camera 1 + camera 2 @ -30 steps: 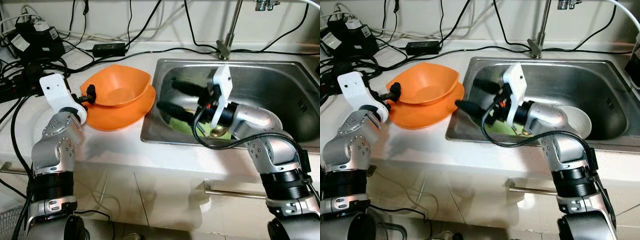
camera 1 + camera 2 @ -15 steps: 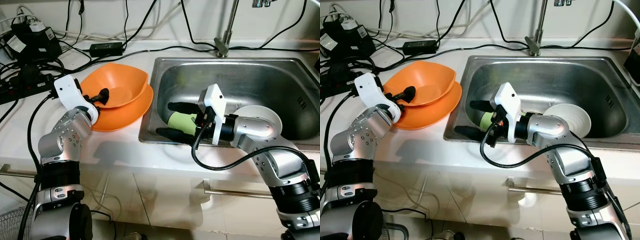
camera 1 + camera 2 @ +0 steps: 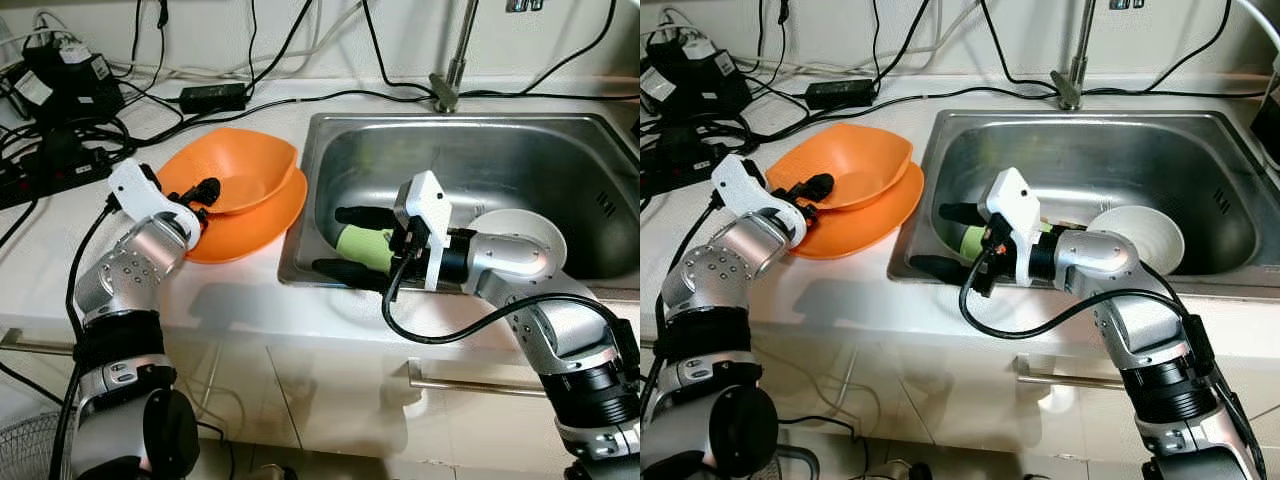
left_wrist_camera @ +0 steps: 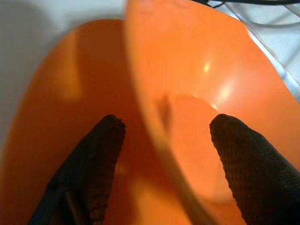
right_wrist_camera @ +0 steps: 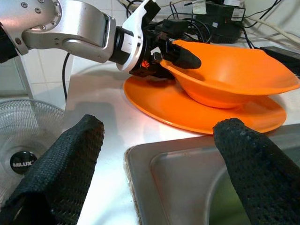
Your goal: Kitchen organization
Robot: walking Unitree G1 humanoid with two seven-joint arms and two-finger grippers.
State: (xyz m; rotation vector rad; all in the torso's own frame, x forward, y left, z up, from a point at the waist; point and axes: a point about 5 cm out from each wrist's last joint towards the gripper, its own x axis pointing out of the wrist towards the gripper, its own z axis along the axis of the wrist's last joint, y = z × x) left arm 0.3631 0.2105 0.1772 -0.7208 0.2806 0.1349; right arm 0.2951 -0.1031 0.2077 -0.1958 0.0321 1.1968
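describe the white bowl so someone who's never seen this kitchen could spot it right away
Start at the steel sink set into the white counter. The white bowl lies inside it toward the right, tilted, just behind the right arm. It is the only white dish; the orange bowl and orange plate sit on the counter to the sink's left.

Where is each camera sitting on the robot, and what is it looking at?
Left eye view: on the head, looking down at the counter and sink; both silver arms show.
Right eye view: beside it on the head, same scene, nudged sideways.
Left wrist view: on the left arm, looking along its black fingers, which straddle the orange bowl's rim.
Right wrist view: on the right arm, looking past its open fingers from the sink toward the counter.
Shared: the right wrist and head views both show the left gripper at the orange bowl, which sits on an orange plate.
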